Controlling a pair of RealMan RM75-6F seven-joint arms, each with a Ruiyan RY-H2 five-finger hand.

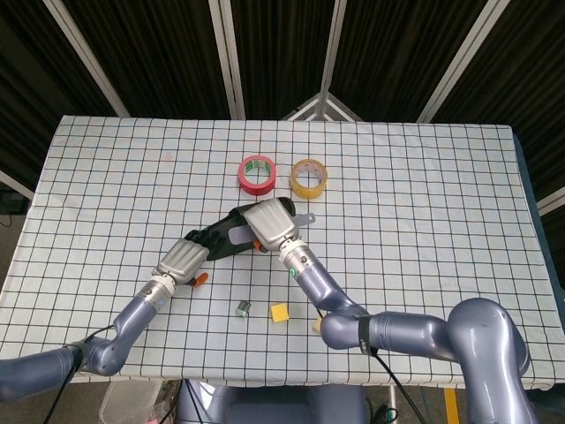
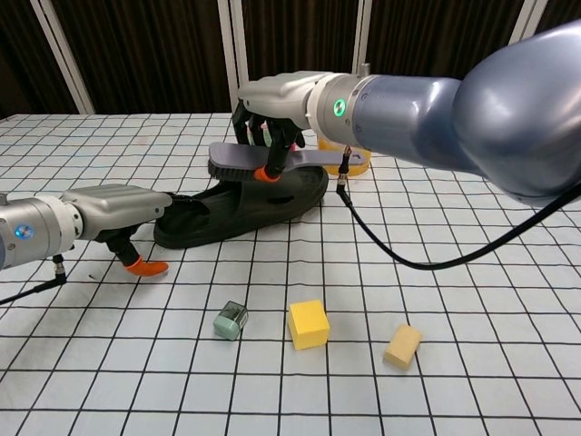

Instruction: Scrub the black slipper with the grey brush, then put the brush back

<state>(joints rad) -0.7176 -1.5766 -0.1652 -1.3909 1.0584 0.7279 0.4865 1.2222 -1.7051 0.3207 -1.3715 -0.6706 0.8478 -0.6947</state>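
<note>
Black slipper [image 2: 238, 212]: matt, rubbery-looking, smooth. Grey brush [image 2: 238, 161]: matt plastic body. Right hand [image 2: 272, 102] and left hand [image 2: 113, 207]: satin silver shells, dark fingers (thumb tips orange, rubbery). Arm casings glossy, metallic-painted. Tablecloth [image 1: 424, 203]: matt gridded cloth. Yellow cube [image 2: 309, 323]: smooth, matt.

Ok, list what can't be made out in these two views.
- Red tape: in the chest view, hidden behind the right hand and grey brush.
- Black slipper: in the head view, its two ends are partly covered by the hands.
- Left hand fingertips: in the chest view they merge with the dark slipper; contact unclear.
- Brush bristles: whether they touch the slipper, neither view settles.
</note>
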